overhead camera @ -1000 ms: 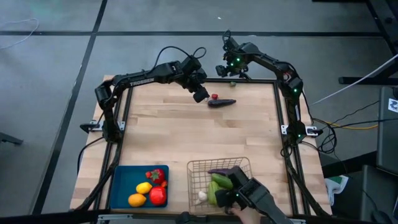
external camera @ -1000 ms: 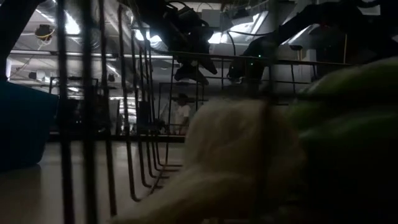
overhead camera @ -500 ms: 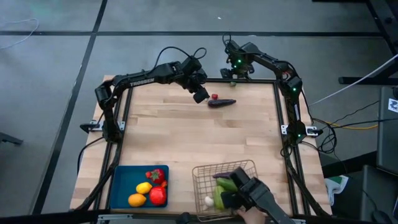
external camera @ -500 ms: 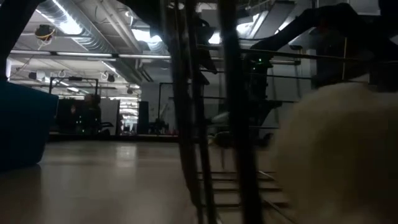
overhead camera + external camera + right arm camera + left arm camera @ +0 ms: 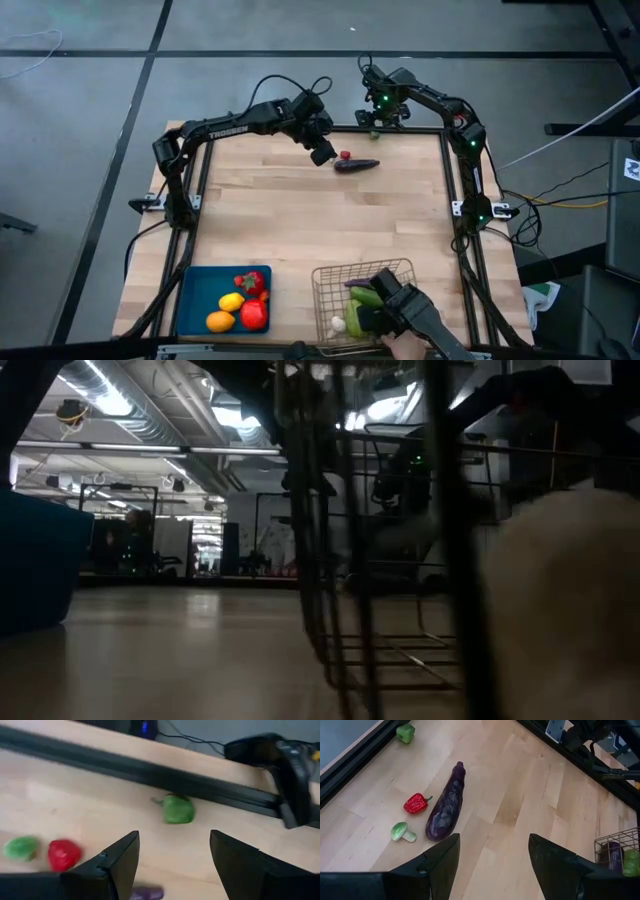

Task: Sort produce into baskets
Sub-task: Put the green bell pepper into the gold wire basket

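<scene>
**Produce sorting: both arms at the far edge, wire basket held at the near edge**

High view: The tabletop (image 5: 300,215) is pale wood planking inside a black frame, standing on a grey floor crossed by dark lines. The left gripper (image 5: 322,153) hangs over the far edge, just beside a purple eggplant (image 5: 356,165) and a small red pepper (image 5: 345,156). The right gripper (image 5: 375,115) sits at the far edge near the right corner. At the near left corner the blue tray (image 5: 192,300) holds a lemon (image 5: 231,302), an orange (image 5: 220,321) and red fruits (image 5: 252,314). Beside it along the near edge, the wire basket (image 5: 325,285) holds green vegetables and white garlic (image 5: 338,324); a black handheld gripper, held by a person, reaches into its right part.

Low view: The basket's wires (image 5: 330,560) stand close in front of the camera, with a pale blurred mass at the right. Beyond lies a dim hall with ceiling ducts and strip lights; the tray's blue wall (image 5: 35,560) shows at the left.

Left wrist view: The fingers (image 5: 442,862) stand apart, holding nothing. Past them lie the eggplant (image 5: 446,805), the red pepper (image 5: 416,803), a green mushroom (image 5: 399,831) and, by the frame, a green pepper (image 5: 405,732).

Right wrist view: The fingers (image 5: 120,862) stand apart and empty over bare wood. The green pepper (image 5: 177,810) lies against the black frame rail; a red piece (image 5: 63,854) and a green piece (image 5: 20,847) lie further along.
</scene>
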